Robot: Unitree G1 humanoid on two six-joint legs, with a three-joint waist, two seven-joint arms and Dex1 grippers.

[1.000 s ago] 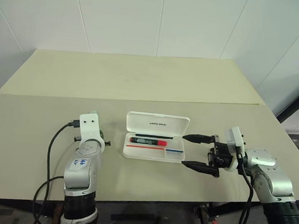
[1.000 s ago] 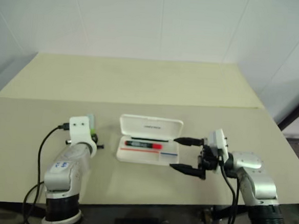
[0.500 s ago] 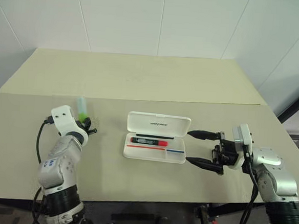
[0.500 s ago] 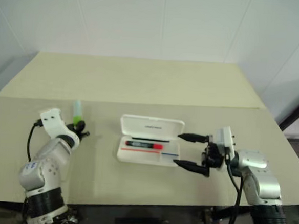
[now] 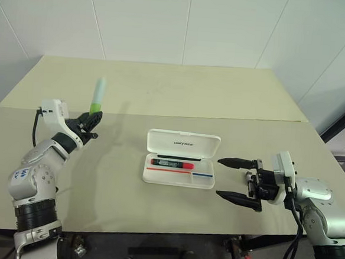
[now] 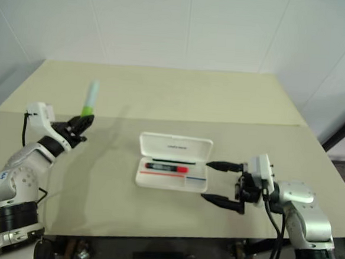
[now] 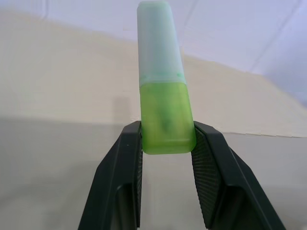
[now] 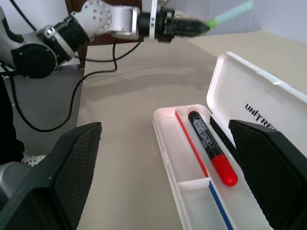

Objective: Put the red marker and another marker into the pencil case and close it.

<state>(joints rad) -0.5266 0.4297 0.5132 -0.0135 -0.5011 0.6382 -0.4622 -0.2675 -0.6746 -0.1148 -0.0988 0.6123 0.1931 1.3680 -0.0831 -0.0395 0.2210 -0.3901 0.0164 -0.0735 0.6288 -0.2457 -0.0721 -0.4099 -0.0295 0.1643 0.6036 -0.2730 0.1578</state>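
The white pencil case lies open mid-table, lid raised at its far side. Inside it the red marker lies lengthwise; the right wrist view shows its red cap and black barrel. Out to the left and lifted off the table, my left gripper is shut on the other marker. It pinches the green cap, and the pale body sticks upward. Just right of the case, my right gripper stands wide open and level, facing the case with nothing between its fingers.
The case rests on the nearer beige table; a second tabletop adjoins behind it, with white wall panels beyond. The left arm's black cable runs down alongside the arm.
My left arm has swung up and out to the left with the green-capped marker, its gripper tipping from pointing down to about level. The right gripper stays open beside the case.
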